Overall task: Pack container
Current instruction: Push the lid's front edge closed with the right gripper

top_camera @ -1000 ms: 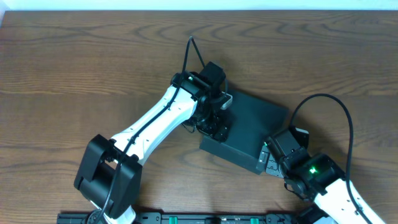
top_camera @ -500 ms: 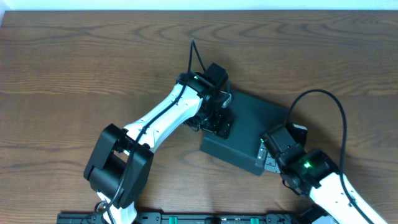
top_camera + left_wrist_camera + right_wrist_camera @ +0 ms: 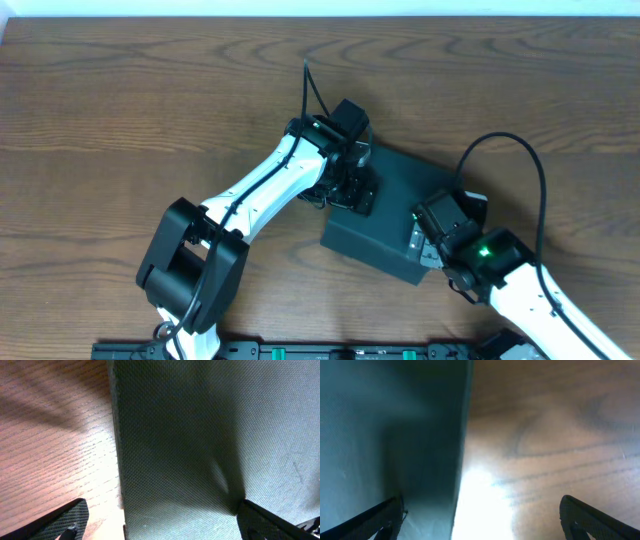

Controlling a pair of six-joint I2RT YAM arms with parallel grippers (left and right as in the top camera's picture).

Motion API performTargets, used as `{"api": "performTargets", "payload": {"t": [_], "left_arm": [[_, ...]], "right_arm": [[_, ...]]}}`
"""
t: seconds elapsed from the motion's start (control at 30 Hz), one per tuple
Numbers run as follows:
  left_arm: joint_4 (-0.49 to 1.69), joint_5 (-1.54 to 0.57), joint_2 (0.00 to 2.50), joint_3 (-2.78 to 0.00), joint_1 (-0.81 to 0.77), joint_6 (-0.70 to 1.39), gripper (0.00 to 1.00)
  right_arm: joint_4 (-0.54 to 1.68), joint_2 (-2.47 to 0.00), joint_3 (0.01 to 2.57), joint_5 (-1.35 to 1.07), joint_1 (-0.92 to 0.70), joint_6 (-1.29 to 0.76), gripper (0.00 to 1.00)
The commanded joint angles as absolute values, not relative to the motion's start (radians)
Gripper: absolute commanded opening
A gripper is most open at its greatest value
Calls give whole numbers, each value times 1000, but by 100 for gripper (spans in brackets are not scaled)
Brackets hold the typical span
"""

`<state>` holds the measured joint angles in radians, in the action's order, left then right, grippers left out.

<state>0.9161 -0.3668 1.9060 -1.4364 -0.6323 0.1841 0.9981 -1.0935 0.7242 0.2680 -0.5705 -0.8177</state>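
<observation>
Your container (image 3: pixel 395 215) sits lid-down on the table (image 3: pixel 120 110), right of centre and toward the near side. Your left gripper (image 3: pixel 160 522) straddles its far-left edge, jaws spread wide, gripping nothing. Your right gripper (image 3: pixel 480 517) straddles the near-right edge, equally wide and empty.

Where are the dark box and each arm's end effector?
container (image 3: pixel 395 212): overhead view, middle of lid.
left end effector (image 3: pixel 352 194): overhead view, between its fingers.
right end effector (image 3: pixel 428 246): overhead view, between its fingers.
</observation>
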Motion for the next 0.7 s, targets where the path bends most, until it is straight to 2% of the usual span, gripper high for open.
{"api": "performTargets", "payload": {"t": [0.0,0.27,0.53,0.67], "left_arm": [[920,-325,1924,-1435,-633,195,95],[919,-325,1924,-1435,-633,195,96],[919,-325,1924,-1435,-633,195,95],[919,-324,1924,-1435,-633,195,95]], "right_arm": [[1013,-1015,719,154,-581,-787,99],[1051,-864,719,25,-741,-789,99],[1061,-979,710,21,-876,-812,99],[1000,-1041,710,-37,-939,-814,99]]}}
